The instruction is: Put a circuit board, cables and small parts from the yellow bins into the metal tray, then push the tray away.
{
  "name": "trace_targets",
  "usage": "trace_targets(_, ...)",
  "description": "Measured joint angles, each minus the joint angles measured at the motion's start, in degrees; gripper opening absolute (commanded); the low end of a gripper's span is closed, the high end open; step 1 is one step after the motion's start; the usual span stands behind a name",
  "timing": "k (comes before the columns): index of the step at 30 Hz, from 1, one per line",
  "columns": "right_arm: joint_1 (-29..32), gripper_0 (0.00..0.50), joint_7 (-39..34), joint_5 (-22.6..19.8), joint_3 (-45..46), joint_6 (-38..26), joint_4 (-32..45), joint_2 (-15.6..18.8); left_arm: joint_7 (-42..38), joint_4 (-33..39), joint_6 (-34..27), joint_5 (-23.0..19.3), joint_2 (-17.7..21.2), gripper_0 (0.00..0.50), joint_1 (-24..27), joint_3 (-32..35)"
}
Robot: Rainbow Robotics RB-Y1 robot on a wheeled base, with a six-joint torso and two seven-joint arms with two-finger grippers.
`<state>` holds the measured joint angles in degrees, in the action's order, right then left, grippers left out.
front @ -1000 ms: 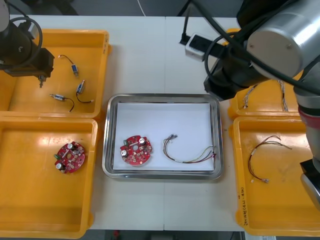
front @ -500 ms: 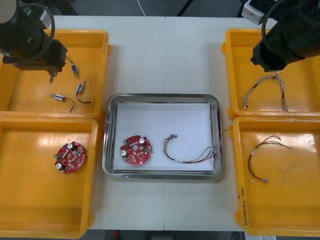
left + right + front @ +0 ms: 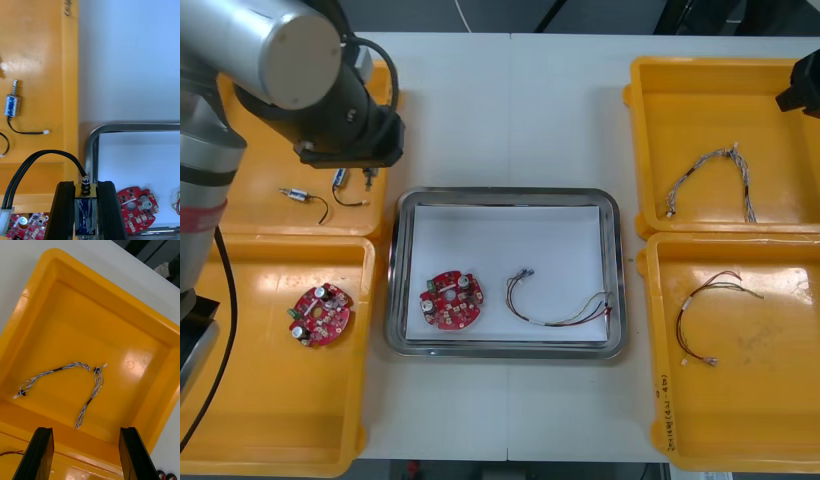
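Observation:
My left gripper (image 3: 85,219) is shut on a small metal part (image 3: 84,205) with a blue body, and its black cable (image 3: 41,160) loops off to one side. In the front view the left gripper (image 3: 368,175) hangs over the inner edge of the back left yellow bin (image 3: 240,205), near the metal tray's (image 3: 505,195) back left corner. The tray holds a round red circuit board (image 3: 452,299) and a red and yellow cable (image 3: 560,308). My right gripper (image 3: 86,457) stands open above the back right yellow bin (image 3: 112,333), with a twisted blue and white cable (image 3: 92,393) lying beyond its fingers.
Three small metal parts (image 3: 298,195) (image 3: 341,178) lie in the back left bin. A second circuit board (image 3: 320,313) sits in the front left bin. The front right bin (image 3: 780,400) holds a red and yellow cable (image 3: 708,305). The right arm (image 3: 805,85) is at the table's right edge.
The left arm has swung right from the back left bin's far side toward the tray's corner, carrying the small part. The right arm has drawn back from the middle to the right edge.

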<state>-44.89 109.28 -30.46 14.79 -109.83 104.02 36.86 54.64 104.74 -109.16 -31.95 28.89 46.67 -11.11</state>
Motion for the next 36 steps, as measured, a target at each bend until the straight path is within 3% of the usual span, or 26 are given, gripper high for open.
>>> trace_targets(10, -3.3, 0.5, 0.17, 7.92, 1.66, 0.0, -10.14, 0.9, -20.64, 0.37, 1.72, 5.04, -3.38, 0.002, 0.0, -11.48)
trace_targets(17, -4.55, 0.5, 1.23, 9.85, 3.99, 0.0, -17.74, 0.91, -20.76, -4.28, 7.61, 9.64, -5.57, 0.001, -0.02, -15.99)
trace_targets(36, -4.63, 0.5, 1.22, 12.07, 6.61, 0.0, -28.44, 0.92, -20.77, -6.09, 14.86, 11.94, -6.04, 0.002, -3.73, -21.04)
